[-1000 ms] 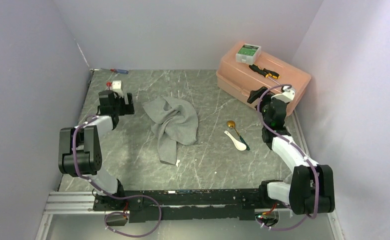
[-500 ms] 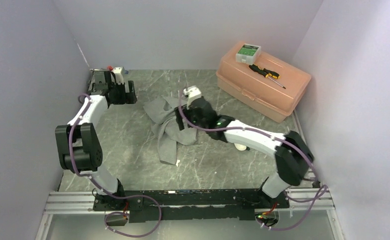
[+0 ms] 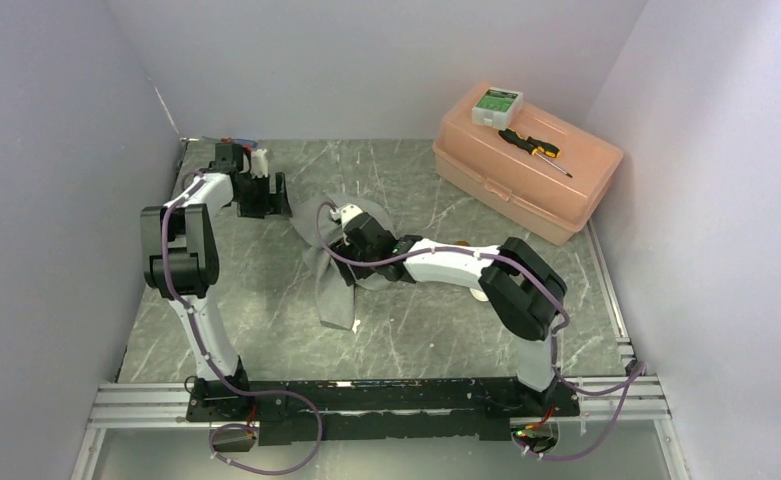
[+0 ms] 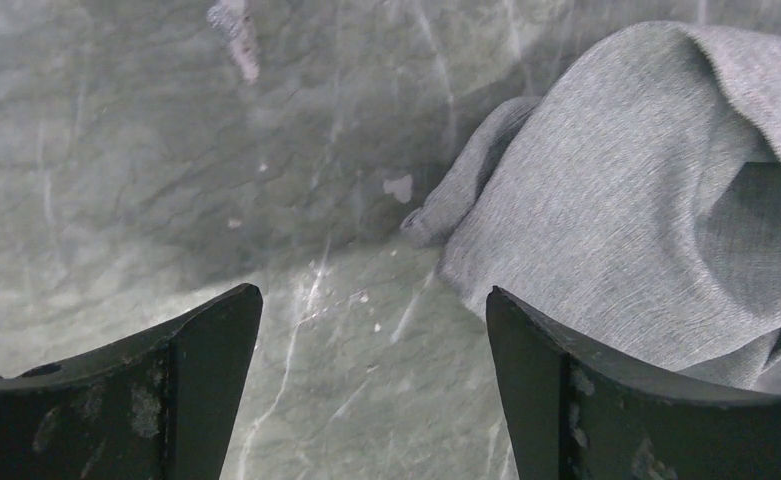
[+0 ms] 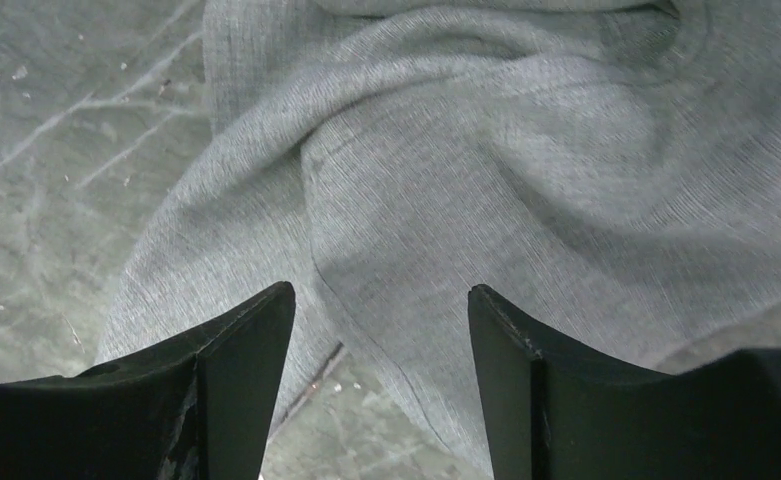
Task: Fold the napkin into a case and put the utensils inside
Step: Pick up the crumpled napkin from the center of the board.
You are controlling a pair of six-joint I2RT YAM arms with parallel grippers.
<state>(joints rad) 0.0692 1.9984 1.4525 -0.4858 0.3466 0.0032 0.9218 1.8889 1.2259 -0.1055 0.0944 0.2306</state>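
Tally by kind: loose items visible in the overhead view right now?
Napkin: 1
Pink case: 1
Small green-and-white box: 1
Screwdrivers: 3
Spoons: 2 in view; both partly hidden
Total: 8

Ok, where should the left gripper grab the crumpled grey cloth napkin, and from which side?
Probably the narrow rolled corner of the grey napkin, poking toward the open left gripper. Come down from the left-arm side: that tip lies free of the bunched folds.
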